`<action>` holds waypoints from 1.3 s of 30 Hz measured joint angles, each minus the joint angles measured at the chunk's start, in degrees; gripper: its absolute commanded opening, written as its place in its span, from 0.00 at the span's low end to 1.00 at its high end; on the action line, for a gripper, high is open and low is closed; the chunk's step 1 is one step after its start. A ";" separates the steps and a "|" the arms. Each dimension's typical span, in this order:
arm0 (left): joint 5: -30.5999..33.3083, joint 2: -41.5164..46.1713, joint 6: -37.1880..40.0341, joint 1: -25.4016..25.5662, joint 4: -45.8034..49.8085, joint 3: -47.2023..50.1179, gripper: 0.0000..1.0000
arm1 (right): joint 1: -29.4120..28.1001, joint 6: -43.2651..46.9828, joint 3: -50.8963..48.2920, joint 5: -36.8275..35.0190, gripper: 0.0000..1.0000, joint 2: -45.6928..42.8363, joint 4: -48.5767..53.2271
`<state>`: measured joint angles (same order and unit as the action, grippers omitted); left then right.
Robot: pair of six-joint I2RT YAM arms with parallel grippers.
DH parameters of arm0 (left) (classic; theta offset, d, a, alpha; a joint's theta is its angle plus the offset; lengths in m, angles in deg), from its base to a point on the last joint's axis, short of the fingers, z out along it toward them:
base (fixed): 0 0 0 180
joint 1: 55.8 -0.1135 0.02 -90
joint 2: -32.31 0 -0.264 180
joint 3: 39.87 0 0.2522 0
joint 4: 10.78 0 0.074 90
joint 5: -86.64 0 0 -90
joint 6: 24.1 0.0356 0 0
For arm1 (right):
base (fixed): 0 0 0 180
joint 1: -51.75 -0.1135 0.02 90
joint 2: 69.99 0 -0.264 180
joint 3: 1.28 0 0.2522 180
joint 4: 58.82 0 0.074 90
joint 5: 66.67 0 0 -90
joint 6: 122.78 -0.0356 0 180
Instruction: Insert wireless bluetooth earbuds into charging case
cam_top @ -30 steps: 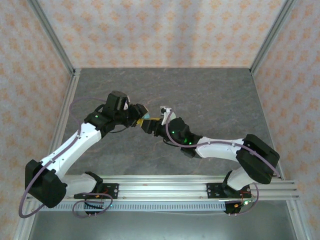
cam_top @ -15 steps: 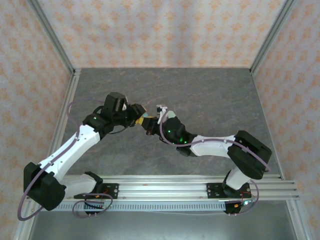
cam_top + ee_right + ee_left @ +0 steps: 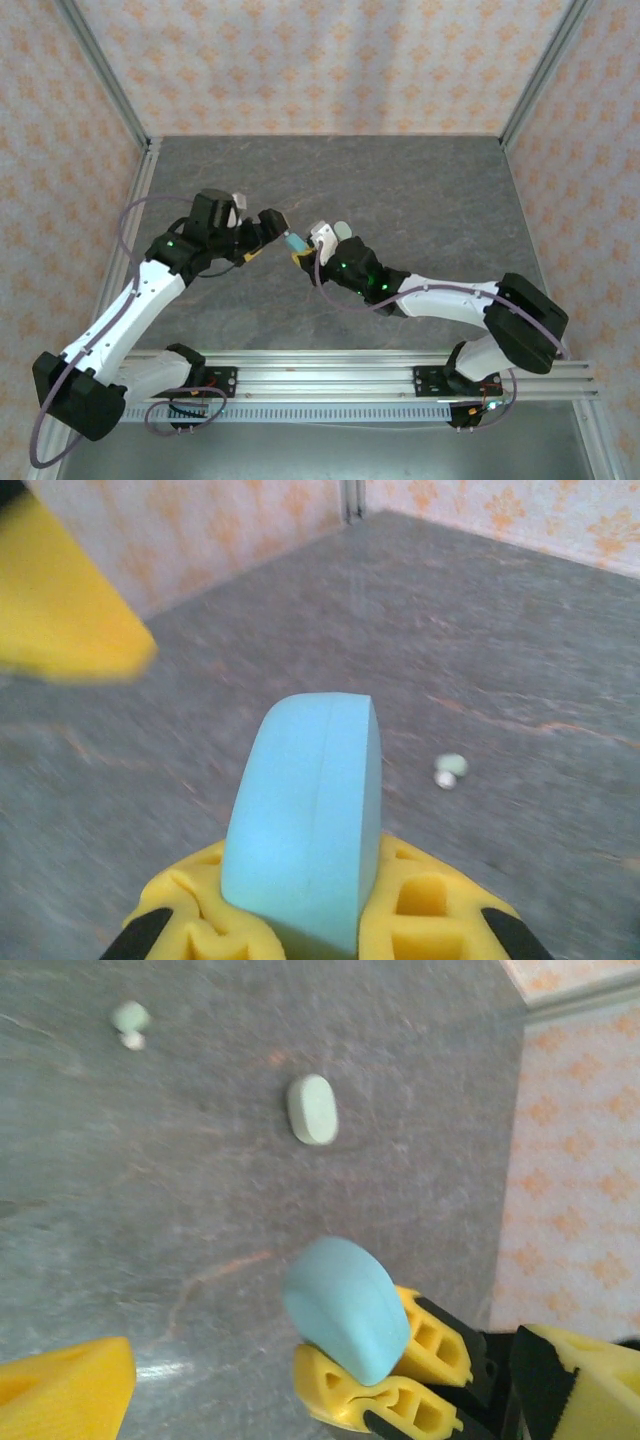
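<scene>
The grey table [image 3: 430, 190] is bounded by patterned walls [image 3: 300, 60] at the back and both sides, with a metal rail [image 3: 330, 375] along the near edge. Broad bare surface is left behind and to either side of the arms, which meet near the middle. The light blue case [image 3: 305, 810] is clamped upright between the yellow fingers of the right gripper [image 3: 303, 250] and held above the table. The left gripper [image 3: 278, 221] is spread wide just beside the case, with nothing gripped. A mint oval case [image 3: 312, 1109] is seen lying flat on the table, and a tiny mint-and-white earbud [image 3: 130, 1023] lies well apart from it.
</scene>
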<state>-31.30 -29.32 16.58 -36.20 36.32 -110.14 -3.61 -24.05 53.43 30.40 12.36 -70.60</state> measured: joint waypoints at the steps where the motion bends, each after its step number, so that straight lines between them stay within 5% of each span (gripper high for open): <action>1: -0.07 -0.07 0.61 -1.46 0.37 0.07 0.97 | 0.00 2.51 0.00 -0.94 0.00 0.09 1.77; 16: -0.52 -9.16 6.60 -6.71 0.72 5.05 0.97 | -2.38 23.82 12.35 -26.14 0.03 23.26 19.63; 23: -0.17 -9.14 8.55 -8.46 0.74 5.53 0.97 | -6.58 24.68 17.59 -33.14 0.31 27.71 23.52; 32: 2.36 -8.87 11.32 -9.16 2.32 6.03 0.97 | -6.58 17.92 17.75 -27.36 0.66 24.65 29.75; 39: 4.37 -8.87 13.33 -9.27 2.86 6.08 0.97 | -7.56 8.87 17.25 -13.97 0.69 17.62 38.64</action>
<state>-26.93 -38.19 29.91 -45.47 39.18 -104.07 -11.17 -15.17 70.68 16.44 29.97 -31.95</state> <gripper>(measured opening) 0.968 0.688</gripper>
